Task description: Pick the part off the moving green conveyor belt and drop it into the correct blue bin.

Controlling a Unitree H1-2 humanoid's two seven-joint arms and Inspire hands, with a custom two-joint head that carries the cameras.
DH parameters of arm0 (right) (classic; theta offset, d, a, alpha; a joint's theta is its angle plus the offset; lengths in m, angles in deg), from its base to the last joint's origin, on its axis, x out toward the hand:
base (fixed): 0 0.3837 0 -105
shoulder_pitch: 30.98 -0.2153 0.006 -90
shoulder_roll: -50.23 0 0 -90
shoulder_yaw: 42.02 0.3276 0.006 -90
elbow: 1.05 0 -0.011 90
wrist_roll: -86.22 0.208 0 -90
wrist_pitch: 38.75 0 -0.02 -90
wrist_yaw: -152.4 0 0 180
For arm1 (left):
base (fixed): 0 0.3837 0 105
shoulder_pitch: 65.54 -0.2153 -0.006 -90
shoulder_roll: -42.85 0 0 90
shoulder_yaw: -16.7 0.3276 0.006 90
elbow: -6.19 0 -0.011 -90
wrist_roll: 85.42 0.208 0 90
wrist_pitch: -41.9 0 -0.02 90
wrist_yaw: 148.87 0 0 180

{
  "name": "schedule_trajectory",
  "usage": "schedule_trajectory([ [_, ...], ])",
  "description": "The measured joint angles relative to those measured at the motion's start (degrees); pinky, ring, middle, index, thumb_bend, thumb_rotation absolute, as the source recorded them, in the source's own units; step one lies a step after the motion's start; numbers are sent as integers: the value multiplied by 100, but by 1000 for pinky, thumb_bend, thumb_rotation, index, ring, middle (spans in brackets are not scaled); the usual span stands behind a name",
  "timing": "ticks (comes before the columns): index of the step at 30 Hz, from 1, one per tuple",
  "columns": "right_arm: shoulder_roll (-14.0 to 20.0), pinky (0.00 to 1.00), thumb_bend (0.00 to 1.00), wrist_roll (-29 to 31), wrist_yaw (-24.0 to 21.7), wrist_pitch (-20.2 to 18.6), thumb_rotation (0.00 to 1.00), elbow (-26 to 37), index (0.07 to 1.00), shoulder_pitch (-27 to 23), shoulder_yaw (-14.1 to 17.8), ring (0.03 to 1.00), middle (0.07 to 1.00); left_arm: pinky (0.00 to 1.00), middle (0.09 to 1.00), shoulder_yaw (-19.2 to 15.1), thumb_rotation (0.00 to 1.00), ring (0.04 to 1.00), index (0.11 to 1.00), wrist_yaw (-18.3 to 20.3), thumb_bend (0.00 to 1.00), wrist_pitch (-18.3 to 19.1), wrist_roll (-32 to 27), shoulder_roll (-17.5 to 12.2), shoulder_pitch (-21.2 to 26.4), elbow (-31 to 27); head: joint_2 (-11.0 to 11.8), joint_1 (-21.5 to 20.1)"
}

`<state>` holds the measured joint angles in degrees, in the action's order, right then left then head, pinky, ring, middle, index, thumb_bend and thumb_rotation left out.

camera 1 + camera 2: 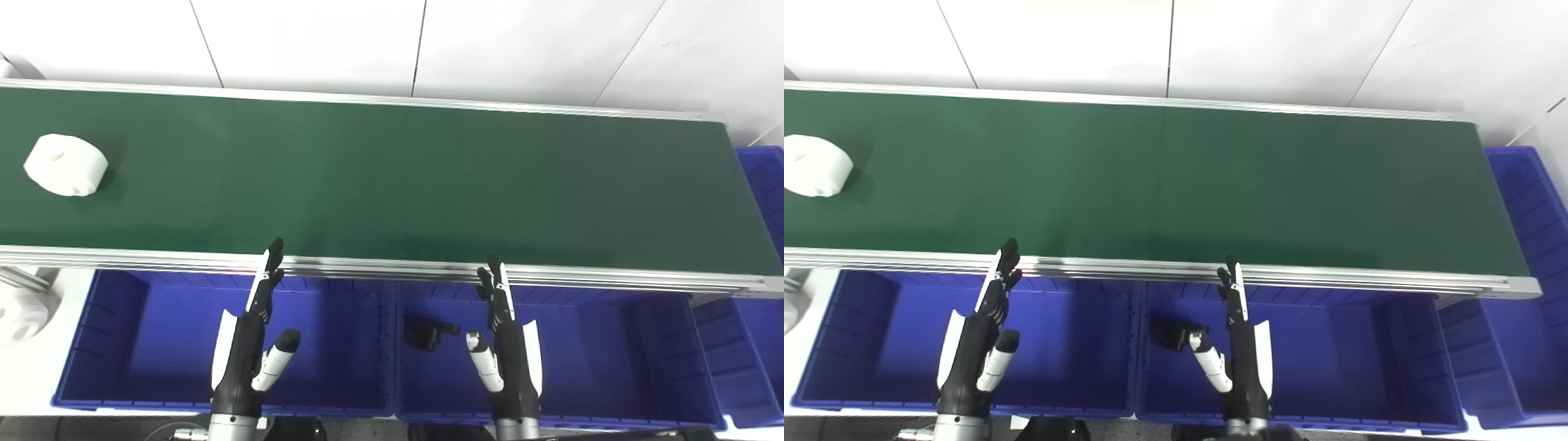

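Fingers point(270, 269) of the left hand point(248, 343) are straight and spread from the thumb, holding nothing; tips reach up to the near rail point(380, 268) of the belt point(392, 177). Fingers point(495, 288) of the right hand point(511, 355) likewise straight, thumb set off to the side, nothing in them; tips also at the rail. Both hands hang palm-inward, facing each other, well apart, over the bins.

White part point(65, 165), a chunky round piece w/ holes in it, lies on the belt at the far left, well away from both hands. Rest of the green surface is bare as far as the right end.

Below the rail, two blue bins side by side: left bin point(122, 343) under the left hand, mid bin point(612, 355) under the right hand. A black part point(427, 333) lies in the mid bin near its left wall, just left of the right thumb; touching or not, can't tell. A third bin point(762, 184) stands at the belt's right end, running down the right edge of view.

Another white part point(21, 312) sits at the left edge, outside the left bin, partly cut off. White panelled wall point(392, 43) behind the belt
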<state>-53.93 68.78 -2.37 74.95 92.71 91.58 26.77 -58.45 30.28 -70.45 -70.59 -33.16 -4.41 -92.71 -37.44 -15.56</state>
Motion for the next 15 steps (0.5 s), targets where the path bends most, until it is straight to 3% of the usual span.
schedule_trajectory([
  [15,97,917,969,85,-123,0,1000,-3,1000,-5,-1,955,999,967,1000,3,1000,994,990,-1,902,-4,-82,28,0,18,-17,79],
])
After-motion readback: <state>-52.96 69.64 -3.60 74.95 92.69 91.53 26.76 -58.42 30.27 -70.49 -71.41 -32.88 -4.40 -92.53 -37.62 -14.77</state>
